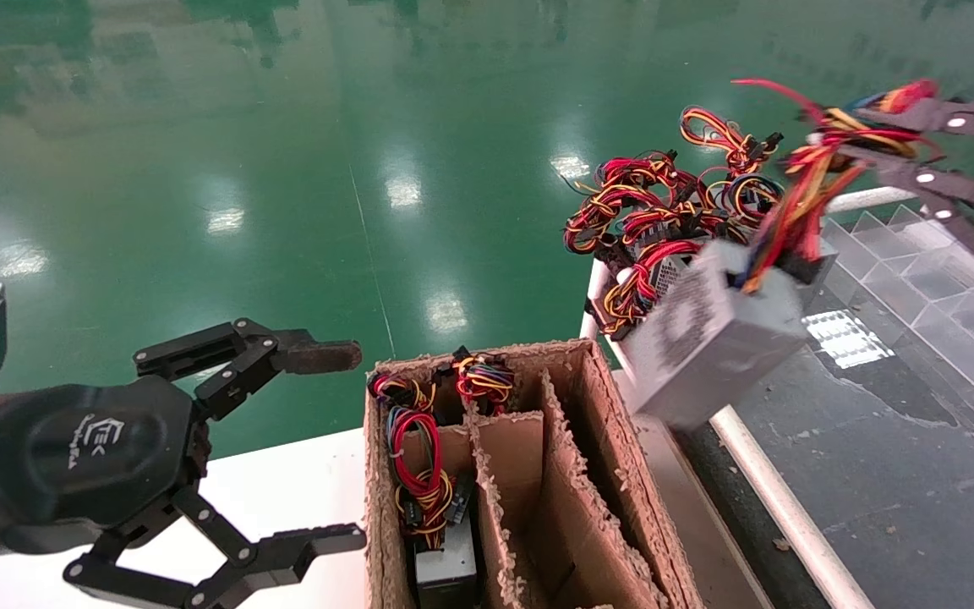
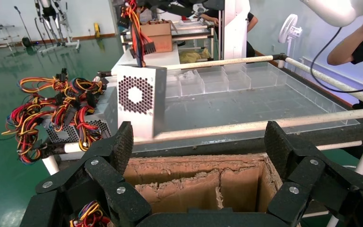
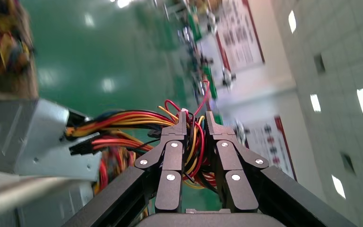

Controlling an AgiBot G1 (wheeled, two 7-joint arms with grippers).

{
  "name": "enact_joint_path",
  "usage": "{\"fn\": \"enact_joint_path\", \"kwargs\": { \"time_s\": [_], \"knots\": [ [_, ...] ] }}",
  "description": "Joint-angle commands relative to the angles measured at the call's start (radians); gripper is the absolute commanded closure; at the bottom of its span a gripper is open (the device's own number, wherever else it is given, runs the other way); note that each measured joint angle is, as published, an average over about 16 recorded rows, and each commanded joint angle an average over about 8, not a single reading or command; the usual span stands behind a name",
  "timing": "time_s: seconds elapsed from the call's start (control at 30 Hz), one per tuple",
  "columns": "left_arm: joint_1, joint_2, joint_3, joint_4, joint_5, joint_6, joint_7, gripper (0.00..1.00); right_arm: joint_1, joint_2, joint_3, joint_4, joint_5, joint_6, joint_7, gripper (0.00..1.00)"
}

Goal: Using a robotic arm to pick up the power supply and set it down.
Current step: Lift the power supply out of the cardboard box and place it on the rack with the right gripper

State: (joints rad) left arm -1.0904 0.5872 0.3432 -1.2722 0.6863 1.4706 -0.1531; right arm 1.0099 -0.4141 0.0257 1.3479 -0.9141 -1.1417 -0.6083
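One power supply [image 1: 711, 338] hung tilted below the right gripper [image 1: 893, 139], whose jaws were clamped only on its wires [image 3: 191, 137], so the swinging box could slip free; the left gripper [image 1: 343, 440] sat spread wide.

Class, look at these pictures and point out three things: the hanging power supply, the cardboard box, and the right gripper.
power supply [image 1: 711, 338]: head view, on its grey vented face.
cardboard box [image 1: 622, 440]: head view, on its right wall.
right gripper [image 3: 194, 124]: right wrist view, between the fingertips clamping the wires.
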Motion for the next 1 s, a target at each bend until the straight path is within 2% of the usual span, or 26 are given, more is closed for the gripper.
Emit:
{"fn": "enact_joint_path", "kwargs": {
  "time_s": [0.03, 0.23, 0.43, 0.77, 1.0],
  "knots": [
    [0.0, 0.0, 0.0, 0.0, 0.0, 0.0, 0.0, 0.0, -0.037, 0.022, 0.025, -0.001, -0.007, 0.035, -0.004, 1.0],
    [0.0, 0.0, 0.0, 0.0, 0.0, 0.0, 0.0, 0.0, -0.139, 0.047, 0.083, -0.011, -0.036, 0.123, -0.016, 1.0],
    [0.0, 0.0, 0.0, 0.0, 0.0, 0.0, 0.0, 0.0, -0.223, 0.054, 0.119, -0.025, -0.06, 0.177, -0.021, 1.0],
    [0.0, 0.0, 0.0, 0.0, 0.0, 0.0, 0.0, 0.0, -0.329, 0.046, 0.144, -0.027, -0.077, 0.193, -0.029, 1.0],
    [0.0, 0.0, 0.001, 0.0, 0.0, 0.0, 0.0, 0.0, -0.334, 0.009, 0.117, -0.02, -0.094, 0.21, -0.032, 1.0]
  ]
}}
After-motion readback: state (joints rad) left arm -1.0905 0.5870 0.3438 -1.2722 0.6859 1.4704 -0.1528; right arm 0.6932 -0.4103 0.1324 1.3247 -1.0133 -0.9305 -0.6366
